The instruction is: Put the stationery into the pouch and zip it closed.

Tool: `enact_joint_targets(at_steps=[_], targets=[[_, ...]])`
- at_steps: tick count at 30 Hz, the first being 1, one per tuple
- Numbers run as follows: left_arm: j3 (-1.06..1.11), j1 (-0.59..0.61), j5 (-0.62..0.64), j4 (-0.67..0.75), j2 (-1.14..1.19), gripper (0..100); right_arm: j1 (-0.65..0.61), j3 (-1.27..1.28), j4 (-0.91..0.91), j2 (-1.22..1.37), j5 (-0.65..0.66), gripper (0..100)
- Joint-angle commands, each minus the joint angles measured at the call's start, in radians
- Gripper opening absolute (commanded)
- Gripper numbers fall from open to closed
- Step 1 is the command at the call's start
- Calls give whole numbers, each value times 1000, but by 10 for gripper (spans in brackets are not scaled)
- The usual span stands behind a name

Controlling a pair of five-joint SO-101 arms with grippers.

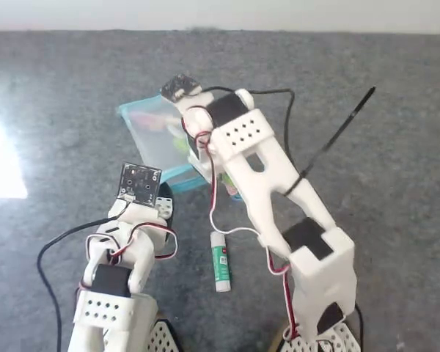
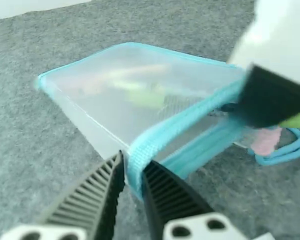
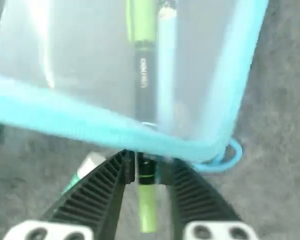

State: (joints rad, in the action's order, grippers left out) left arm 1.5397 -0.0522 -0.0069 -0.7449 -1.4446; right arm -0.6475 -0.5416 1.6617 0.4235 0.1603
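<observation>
From overhead I see the grey table (image 1: 381, 220), with the right arm (image 1: 279, 183) stretched forward over the pouch (image 1: 152, 136) and covering its near edge. The left arm (image 1: 121, 271) is folded low, just short of the pouch's near corner. The pouch lies mid-table, translucent with teal trim. A glue stick (image 1: 220, 262) lies between the arms, apart from the pouch.

My left wrist camera shows the left gripper (image 2: 132, 167) pinched narrow on the pouch's teal edge band. The right wrist camera shows the right gripper (image 3: 146, 165) clamped on a green-and-black pen (image 3: 146, 210). Its far end shows through the pouch's clear wall.
</observation>
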Motion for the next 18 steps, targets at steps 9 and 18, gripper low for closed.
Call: enact_joint_targets(at_steps=[9,18], targets=[[-22,-5,-3,20,6,11,-1,-259,128,-74,-68,203],[-24,3,-3,20,6,11,-48,183,131,-381,-17,203]])
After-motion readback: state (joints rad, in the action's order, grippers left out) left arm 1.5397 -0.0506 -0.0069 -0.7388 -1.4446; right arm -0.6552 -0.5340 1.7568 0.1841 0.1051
